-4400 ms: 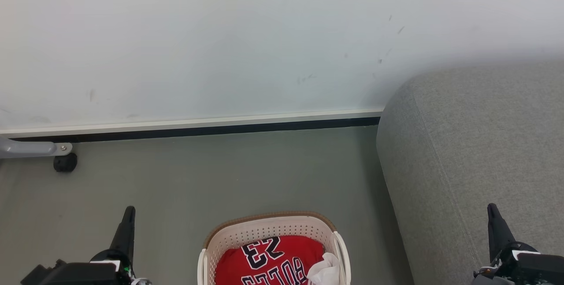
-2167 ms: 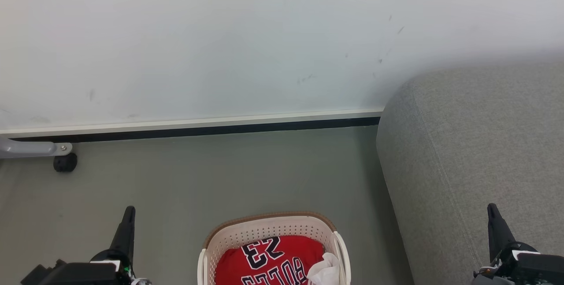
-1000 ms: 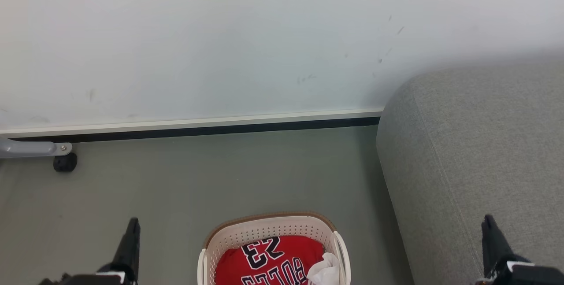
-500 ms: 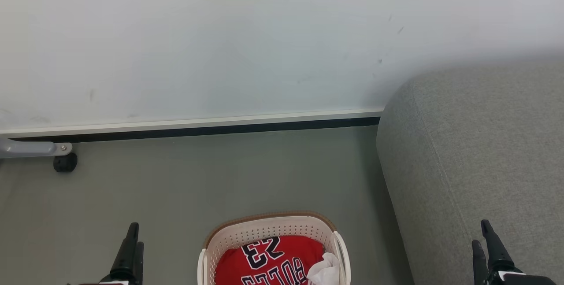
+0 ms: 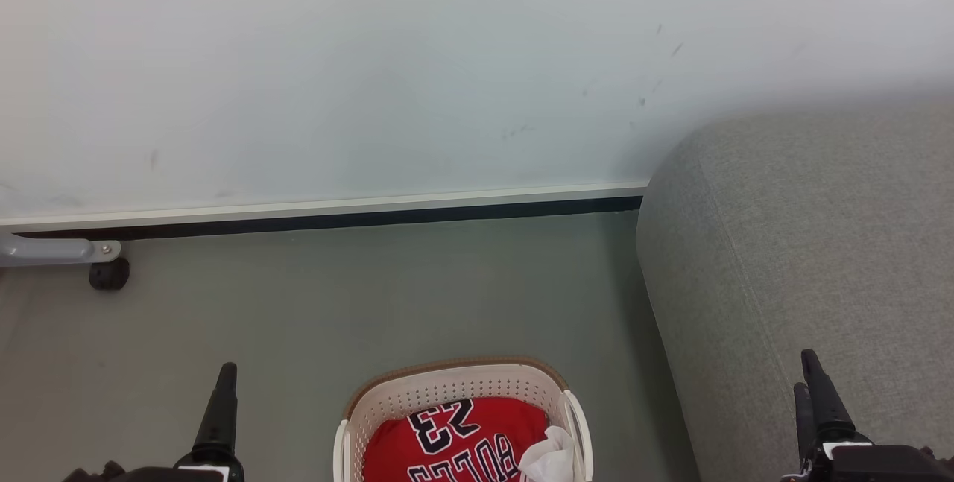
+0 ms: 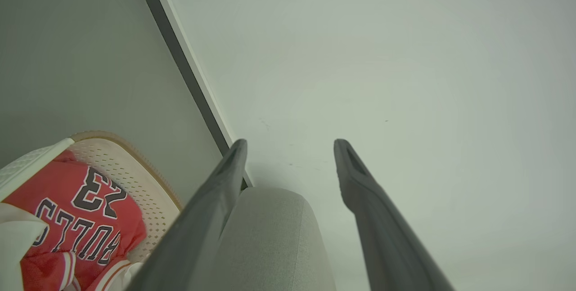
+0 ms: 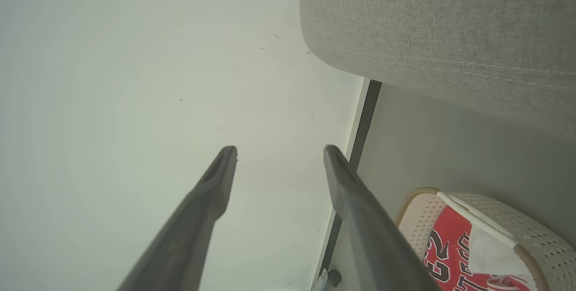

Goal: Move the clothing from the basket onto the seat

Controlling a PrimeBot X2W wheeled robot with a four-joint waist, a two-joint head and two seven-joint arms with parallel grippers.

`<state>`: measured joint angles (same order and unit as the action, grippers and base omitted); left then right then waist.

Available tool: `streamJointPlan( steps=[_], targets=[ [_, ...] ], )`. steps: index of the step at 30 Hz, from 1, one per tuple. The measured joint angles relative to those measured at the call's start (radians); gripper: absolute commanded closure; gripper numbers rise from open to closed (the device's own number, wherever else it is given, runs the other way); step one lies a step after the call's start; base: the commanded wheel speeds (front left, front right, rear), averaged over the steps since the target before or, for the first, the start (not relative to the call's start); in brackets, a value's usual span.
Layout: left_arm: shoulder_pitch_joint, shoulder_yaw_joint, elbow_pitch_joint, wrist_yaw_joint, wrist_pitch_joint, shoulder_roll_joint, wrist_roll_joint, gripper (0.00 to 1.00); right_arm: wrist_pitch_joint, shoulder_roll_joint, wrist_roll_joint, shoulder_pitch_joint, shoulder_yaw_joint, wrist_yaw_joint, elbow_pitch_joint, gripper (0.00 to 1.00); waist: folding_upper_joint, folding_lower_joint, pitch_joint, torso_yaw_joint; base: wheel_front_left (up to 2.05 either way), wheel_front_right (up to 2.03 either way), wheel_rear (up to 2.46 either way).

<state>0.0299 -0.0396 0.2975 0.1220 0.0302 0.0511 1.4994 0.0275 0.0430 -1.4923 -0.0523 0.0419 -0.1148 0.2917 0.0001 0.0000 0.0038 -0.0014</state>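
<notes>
The cream basket (image 5: 455,379) stands on the floor at the bottom centre of the head view. In it lies the red clothing (image 5: 447,439) lettered "BULLS 23", with a white crumpled part (image 5: 549,454) at its right. The grey seat (image 5: 812,243) rises at the right, close to the basket. My left gripper (image 5: 226,372) hovers left of the basket and is open in the left wrist view (image 6: 290,145). My right gripper (image 5: 803,370) is in front of the seat and stands open (image 7: 280,150). Neither holds anything. Both wrist views show the clothing (image 6: 76,219) (image 7: 450,255).
A pale wall with a white and black baseboard (image 5: 320,215) runs behind the grey-green floor (image 5: 373,296). A grey metal leg on a black caster (image 5: 109,273) stands at the far left by the wall.
Both grippers have sunk a little lower than at the start and turned, and the right one has shifted slightly left. The basket, clothing and seat have not moved.
</notes>
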Motion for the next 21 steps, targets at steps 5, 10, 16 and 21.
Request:
streamJointPlan(
  steps=[5,10,16,21],
  targets=[
    [0.003,0.022,-0.007,0.000,-0.020,0.014,-0.070,0.00,-0.015,0.017,0.064,-0.005,-0.031,0.000,-0.011,0.00,0.0000,0.0000,0.001,-0.001,0.00,0.00,0.00],
    [0.004,0.046,-0.011,-0.002,-0.037,0.030,-0.146,0.00,-0.035,0.038,0.138,-0.020,-0.067,0.000,-0.026,0.00,0.0000,0.0000,0.001,-0.001,0.00,0.00,0.00],
    [0.008,0.078,-0.024,-0.016,-0.060,0.052,-0.244,0.00,-0.057,0.062,0.237,-0.026,-0.111,0.000,-0.034,0.00,0.0000,0.0000,0.001,-0.001,0.00,0.00,0.00],
    [0.011,0.104,-0.036,-0.027,-0.077,0.069,-0.342,0.00,-0.074,0.076,0.321,-0.040,-0.144,0.002,-0.040,0.00,0.0000,0.0000,0.000,-0.002,0.00,0.00,0.00]
  ],
)
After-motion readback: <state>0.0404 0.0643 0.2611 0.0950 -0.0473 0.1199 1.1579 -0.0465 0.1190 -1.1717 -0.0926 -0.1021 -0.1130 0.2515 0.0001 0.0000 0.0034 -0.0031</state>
